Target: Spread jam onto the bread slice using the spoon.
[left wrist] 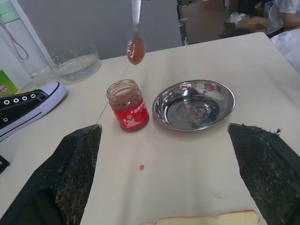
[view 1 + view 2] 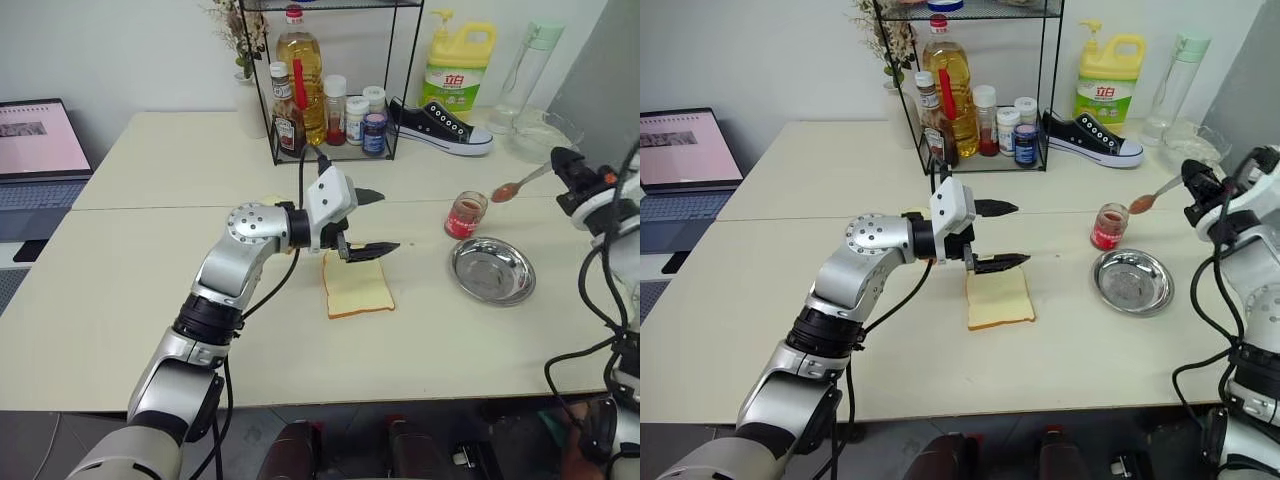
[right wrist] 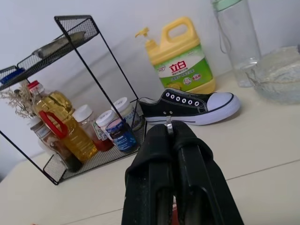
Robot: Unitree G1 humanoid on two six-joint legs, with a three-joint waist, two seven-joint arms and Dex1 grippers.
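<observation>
the right gripper (image 2: 560, 165) has its two black fingers pressed together on the slender handle of the small shiny silver metal spoon (image 2: 518, 185), a sliver of that handle showing between the fingertips in the right wrist view. the spoon is held up in the air, reaching from the gripper toward the middle of the table, and its bowl carries a glossy red load above and just to the right of the small clear glass jar of red jam (image 2: 466, 214). the jar stands upright and lidless on the cream table (image 2: 150, 300), just beside the far left rim of the round steel dish (image 2: 491, 270), which holds a few faint reddish smears, as far as the left wrist view lets me tell.

the left gripper (image 2: 375, 221) points toward the robot's right with its two black fingers (image 1: 77, 173) spread wide and nothing between them. it hovers over the far edge of the pale yellow sandwich-bread slice with thin tan crust (image 2: 357, 288), and i cannot tell whether the lower finger touches it. the slice lies flat on the table near the centre, well to the left of the dish and the jar. a small red spot (image 1: 141, 167) sits on the table between the bread and the jar.

at the back stand a black wire rack (image 2: 335, 70) of bottles, a black-and-white sneaker (image 2: 440, 127) and a yellow detergent jug (image 2: 458, 65).
</observation>
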